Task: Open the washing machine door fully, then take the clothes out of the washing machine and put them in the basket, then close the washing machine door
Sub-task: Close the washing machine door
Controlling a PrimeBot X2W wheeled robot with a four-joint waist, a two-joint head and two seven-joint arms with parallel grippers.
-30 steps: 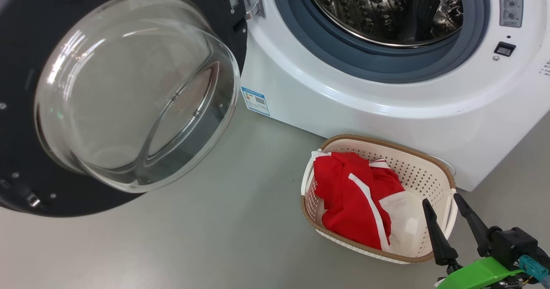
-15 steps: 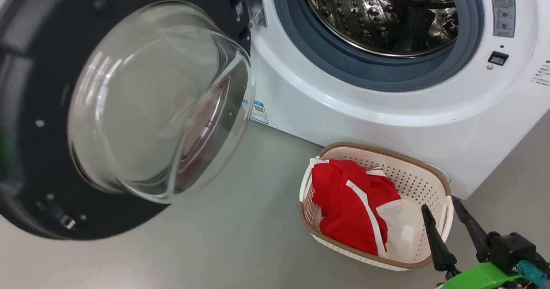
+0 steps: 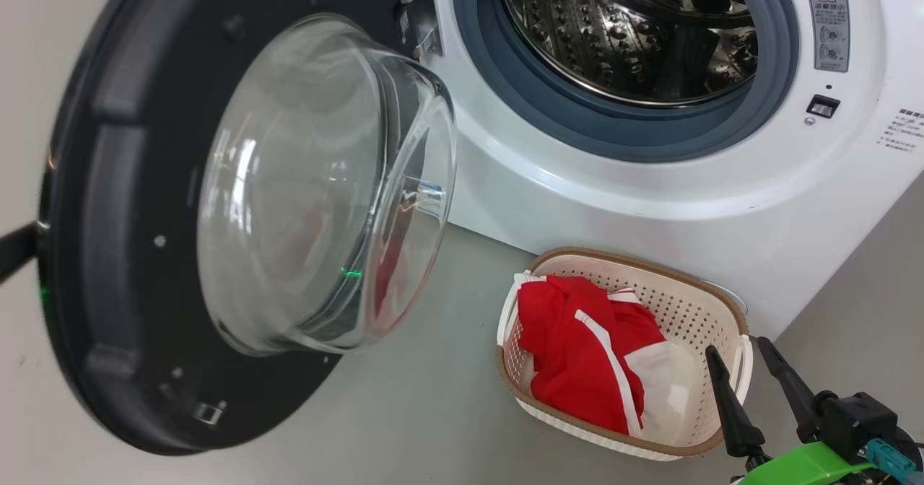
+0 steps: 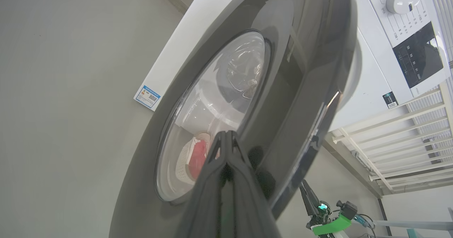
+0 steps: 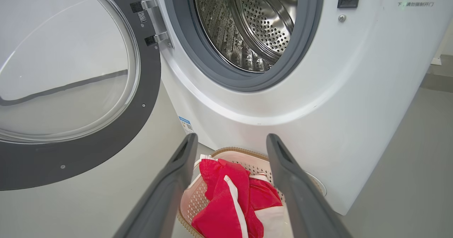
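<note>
Door duty at the laundry: the robot's left gripper [image 4: 225, 136], jaws clenched together on nothing, sets its tips against the glossy outer face of the large round black-rimmed washing machine door [image 3: 108, 182]. The door stands roughly half open at the left, hinged on the machine's left side, with its clear bulging glass bowl window [image 3: 310, 182] turned towards the opening. With closing judged to be the step in hand, the push looks best given slowly and steadily, following the door's arc around the hinge and staying on the rim far from the hinge. The slick surface could let the tips slide. The pressure should hold until the latch catches. To the right, the big white boxy front-loading washing machine [image 3: 613, 203] shows a bare perforated steel drum [image 3: 613, 30] inside its grey rubber ring [image 3: 650, 135], and nothing hangs over the ring to foul the bowl. Lower right, the small oval cream plastic basket [image 3: 635, 261] with its brown woven-look rim sits on the grey floor [image 3: 433, 413], just beside the machine's front. It holds the clothes [image 3: 577, 355], a crumpled bright red fabric garment with white panels and thin white stripes that fills much of it. At far right the right gripper [image 3: 735, 346] hovers by the basket's near handle, jaws released and spread wide, holding nothing.
</note>
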